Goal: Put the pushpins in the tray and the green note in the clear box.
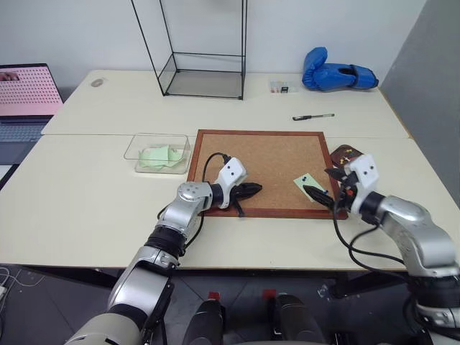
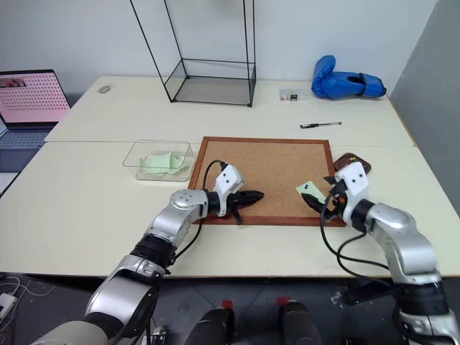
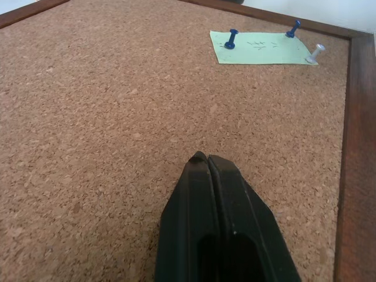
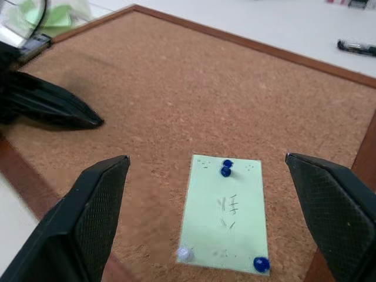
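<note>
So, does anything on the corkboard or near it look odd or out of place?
The green note is held by three pins, not two: two blue pushpins and one clear or white pin at a corner. The clear box already holds crumpled pale green papers. Nothing looks spilled or damaged.

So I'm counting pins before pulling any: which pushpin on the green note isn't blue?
The clear white-headed pushpin at one corner of the green note. The other two pushpins have dark blue heads.
</note>
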Controlling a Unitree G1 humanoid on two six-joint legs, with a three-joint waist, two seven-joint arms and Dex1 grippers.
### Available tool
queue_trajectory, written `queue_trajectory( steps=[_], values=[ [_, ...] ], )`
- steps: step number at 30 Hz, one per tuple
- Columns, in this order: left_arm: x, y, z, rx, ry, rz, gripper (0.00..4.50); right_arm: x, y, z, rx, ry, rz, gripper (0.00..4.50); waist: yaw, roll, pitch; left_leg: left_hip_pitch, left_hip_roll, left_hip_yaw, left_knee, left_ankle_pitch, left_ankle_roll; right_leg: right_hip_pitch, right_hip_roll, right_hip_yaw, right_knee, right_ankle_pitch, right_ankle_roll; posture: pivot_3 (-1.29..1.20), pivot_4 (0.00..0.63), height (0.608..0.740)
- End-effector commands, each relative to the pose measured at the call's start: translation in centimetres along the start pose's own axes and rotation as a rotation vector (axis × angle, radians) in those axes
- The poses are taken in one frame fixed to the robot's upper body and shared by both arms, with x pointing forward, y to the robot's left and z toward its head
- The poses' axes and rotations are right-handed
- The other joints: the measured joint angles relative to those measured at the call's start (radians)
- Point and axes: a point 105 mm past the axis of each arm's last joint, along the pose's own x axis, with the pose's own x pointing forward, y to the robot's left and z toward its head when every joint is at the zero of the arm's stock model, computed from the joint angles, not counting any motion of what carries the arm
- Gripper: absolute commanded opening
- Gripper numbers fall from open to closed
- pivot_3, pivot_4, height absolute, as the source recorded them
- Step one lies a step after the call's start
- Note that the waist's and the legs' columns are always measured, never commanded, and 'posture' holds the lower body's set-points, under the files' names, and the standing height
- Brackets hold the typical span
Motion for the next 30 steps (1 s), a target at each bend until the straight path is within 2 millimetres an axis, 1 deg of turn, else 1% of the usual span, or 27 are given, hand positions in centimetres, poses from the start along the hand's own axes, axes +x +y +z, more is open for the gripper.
queue_trajectory(
  steps=[1, 4, 5, 7, 9, 10, 11, 14, 16, 20, 22, 24, 30],
  values=[
    [0.2, -0.5, -0.9, -0.010, 0.034, -0.016, 0.06, 1.7, -1.0, 0.1, -0.052, -0.001, -0.020, 4.50, 0.000, 0.000, 0.000, 0.000, 0.000, 0.001, 0.000, 0.000, 0.000, 0.000, 0.000, 0.001, 0.000, 0.000, 0.000, 0.00, 0.150, 0.740],
    [0.2, -0.8, -0.9, -0.011, 0.033, -0.027, 0.06, 2.9, -1.5, -0.1, -0.055, 0.002, -0.028, 4.50, -0.001, 0.000, 0.000, 0.001, 0.000, 0.002, 0.000, 0.000, 0.000, 0.000, 0.000, 0.003, 0.000, 0.000, 0.001, 0.00, 0.150, 0.740],
    [0.2, -0.9, -1.0, -0.012, 0.033, -0.030, 0.00, 3.3, -1.6, -0.3, -0.059, 0.008, -0.031, 4.14, -0.001, 0.000, 0.000, 0.001, 0.000, 0.003, 0.000, 0.000, 0.000, 0.000, 0.000, 0.004, 0.000, 0.001, 0.001, 0.00, 0.150, 0.740],
    [0.2, -1.0, -1.0, -0.013, 0.033, -0.032, 0.00, 3.7, -1.9, -0.6, -0.067, 0.016, -0.042, 3.78, -0.001, 0.000, 0.000, 0.002, 0.000, 0.005, 0.000, 0.000, 0.000, 0.000, 0.000, 0.006, 0.000, 0.001, 0.002, 0.00, 0.150, 0.740],
    [0.2, -1.0, -1.0, -0.014, 0.034, -0.033, 0.00, 4.0, -2.2, -0.7, -0.069, 0.018, -0.047, 3.23, -0.001, 0.000, 0.000, 0.002, 0.000, 0.008, 0.000, 0.000, 0.000, -0.001, 0.000, 0.008, 0.000, 0.002, 0.003, 0.00, 0.150, 0.740],
    [0.2, -1.0, -1.0, -0.014, 0.033, -0.033, 0.00, 4.1, -2.2, -0.8, -0.071, 0.018, -0.047, 3.10, -0.001, 0.000, 0.000, 0.003, 0.000, 0.009, 0.000, 0.000, 0.000, -0.001, 0.000, 0.009, 0.000, 0.002, 0.003, 0.00, 0.150, 0.740],
    [0.2, -1.1, -1.0, -0.016, 0.033, -0.035, 0.00, 4.1, -2.3, -0.8, -0.073, 0.019, -0.048, 2.87, -0.001, 0.000, 0.000, 0.003, 0.000, 0.009, 0.000, 0.000, 0.000, -0.001, 0.000, 0.010, -0.001, 0.002, 0.004, 0.00, 0.150, 0.740],
    [0.2, -1.2, -1.0, -0.020, 0.031, -0.042, 0.00, 4.2, -2.3, -0.8, -0.081, 0.019, -0.046, 2.22, -0.002, 0.000, 0.000, 0.003, 0.000, 0.011, 0.000, 0.000, 0.000, -0.001, 0.000, 0.013, -0.001, 0.003, 0.005, 0.00, 0.150, 0.740],
    [0.2, -1.3, -1.0, -0.022, 0.032, -0.045, 0.00, 4.2, -2.3, -0.8, -0.089, 0.017, -0.042, 1.87, -0.002, 0.000, 0.000, 0.003, 0.000, 0.012, 0.000, 0.000, 0.000, -0.001, 0.000, 0.013, -0.001, 0.003, 0.005, 0.00, 0.150, 0.740],
    [0.3, -1.5, -1.0, -0.025, 0.031, -0.049, 0.00, 4.0, -1.9, -0.5, -0.110, 0.010, -0.023, 1.01, -0.002, 0.000, 0.000, 0.004, 0.000, 0.012, 0.000, 0.000, 0.000, -0.001, 0.000, 0.014, -0.001, 0.003, 0.006, 0.00, 0.150, 0.740],
    [0.4, -1.5, -1.0, -0.027, 0.031, -0.051, 0.00, 3.9, -1.7, -0.3, -0.118, 0.007, -0.017, 0.47, -0.002, 0.000, 0.000, 0.004, 0.000, 0.013, 0.000, 0.000, 0.000, -0.001, 0.000, 0.014, -0.001, 0.004, 0.006, 0.00, 0.150, 0.740],
    [0.4, -1.6, -1.0, -0.028, 0.031, -0.053, 0.00, 3.8, -1.7, -0.3, -0.122, 0.007, -0.016, 0.08, -0.002, 0.000, 0.000, 0.004, 0.000, 0.013, 0.000, 0.000, 0.000, -0.001, 0.000, 0.014, -0.001, 0.004, 0.006, 0.00, 0.150, 0.740],
    [0.4, -1.7, -1.1, -0.030, 0.038, -0.058, 0.00, 3.6, -1.9, -0.1, -0.127, -0.004, -0.019, 0.08, -0.002, 0.000, 0.000, 0.003, -0.001, 0.013, 0.000, 0.000, 0.000, -0.001, 0.000, 0.014, -0.002, 0.004, 0.006, 0.00, 0.150, 0.740]
  ],
)
